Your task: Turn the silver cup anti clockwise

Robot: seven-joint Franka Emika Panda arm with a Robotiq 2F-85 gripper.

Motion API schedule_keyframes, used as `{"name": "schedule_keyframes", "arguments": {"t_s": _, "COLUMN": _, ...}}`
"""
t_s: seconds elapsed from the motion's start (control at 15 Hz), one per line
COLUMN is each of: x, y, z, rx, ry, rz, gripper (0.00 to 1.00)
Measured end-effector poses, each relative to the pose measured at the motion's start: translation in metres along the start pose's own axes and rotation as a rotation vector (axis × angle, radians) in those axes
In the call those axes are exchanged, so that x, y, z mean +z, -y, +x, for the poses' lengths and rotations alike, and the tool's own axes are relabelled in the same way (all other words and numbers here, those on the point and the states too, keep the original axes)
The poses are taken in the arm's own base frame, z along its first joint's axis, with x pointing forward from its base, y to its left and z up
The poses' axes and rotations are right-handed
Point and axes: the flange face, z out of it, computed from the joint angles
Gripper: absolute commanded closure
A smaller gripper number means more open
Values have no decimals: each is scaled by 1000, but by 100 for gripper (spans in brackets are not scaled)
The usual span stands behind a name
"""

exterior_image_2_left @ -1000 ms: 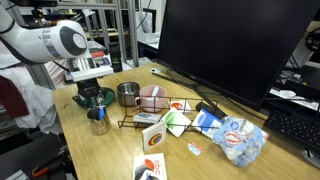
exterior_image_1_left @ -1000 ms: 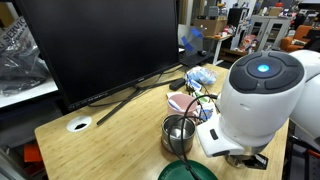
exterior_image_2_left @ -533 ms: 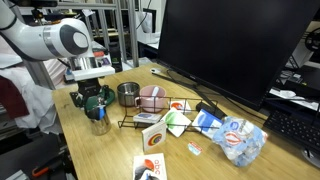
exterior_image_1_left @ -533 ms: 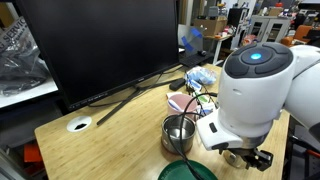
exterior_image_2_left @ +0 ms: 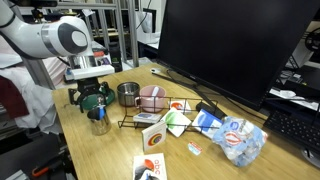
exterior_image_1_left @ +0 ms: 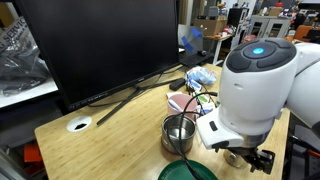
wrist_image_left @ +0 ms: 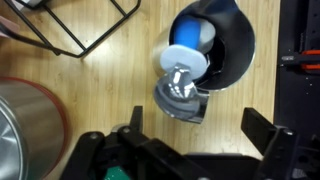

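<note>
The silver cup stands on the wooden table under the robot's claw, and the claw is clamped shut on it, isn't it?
Not quite. The silver cup does stand on the wooden table under the claw, but the claw is open. The wrist view shows its two fingers spread wide apart, not closed on the cup.

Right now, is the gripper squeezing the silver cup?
No, in the wrist view the gripper stands wide open, with neither finger touching the silver cup.
</note>
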Motion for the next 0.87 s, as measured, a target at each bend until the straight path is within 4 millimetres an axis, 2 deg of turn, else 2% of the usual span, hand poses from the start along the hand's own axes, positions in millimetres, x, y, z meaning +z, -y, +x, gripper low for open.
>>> {"name": "schedule_keyframes", "arguments": {"t_s": 0.27, "x": -20, "y": 9, "z": -2, "rx": -46, "ry": -85, "rz": -1, "gripper": 0}}
{"name": "schedule_keyframes", "arguments": {"t_s": 0.6, "x": -44, "y": 26, "z": -20, "rx": -98, "ry": -201, "rz": -3, "gripper": 0}}
{"name": "schedule_keyframes", "arguments": {"t_s": 0.87, "x": -47, "y": 32, "z": -26, "rx": -104, "ry": -218, "rz": -6, "gripper": 0}}
